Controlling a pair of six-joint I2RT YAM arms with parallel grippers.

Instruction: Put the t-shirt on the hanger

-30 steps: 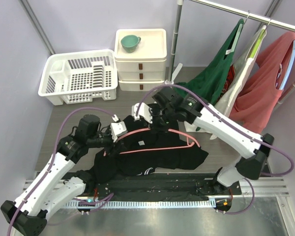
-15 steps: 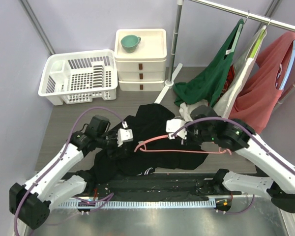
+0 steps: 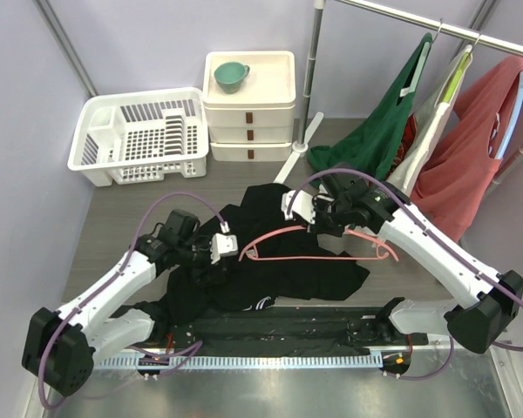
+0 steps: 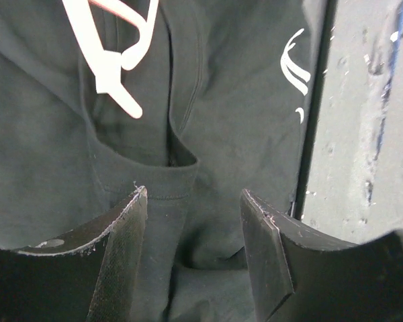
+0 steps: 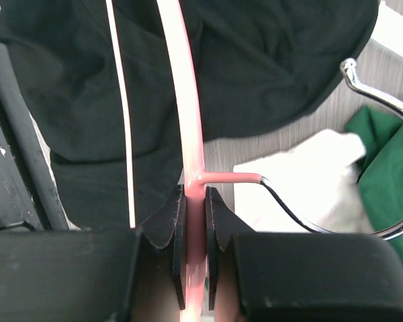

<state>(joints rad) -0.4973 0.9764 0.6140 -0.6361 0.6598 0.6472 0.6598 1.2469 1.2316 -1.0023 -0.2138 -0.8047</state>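
The black t-shirt (image 3: 279,270) lies crumpled on the table in front of the arms. Its collar (image 4: 168,161) and white print (image 4: 294,64) show in the left wrist view. My right gripper (image 3: 318,228) is shut on the pink hanger (image 3: 288,257), near the base of its hook, and holds it above the shirt. The right wrist view shows both fingers clamped on the pink bar (image 5: 195,201), with the metal hook (image 5: 383,100) to the right. My left gripper (image 3: 216,261) is open and empty just above the shirt, below the collar (image 4: 193,194). The hanger's left end (image 4: 121,74) hangs ahead of it.
A white dish rack (image 3: 139,135) and a white drawer unit (image 3: 248,113) with a teal cup (image 3: 231,76) stand at the back. A clothes rail at right carries a dark green garment (image 3: 383,131) and a salmon-red one (image 3: 462,165). A black rail (image 3: 279,326) runs along the near edge.
My right arm swung the hanger to the right and down, then back a little towards the middle. My left gripper moved lower over the shirt, still open.
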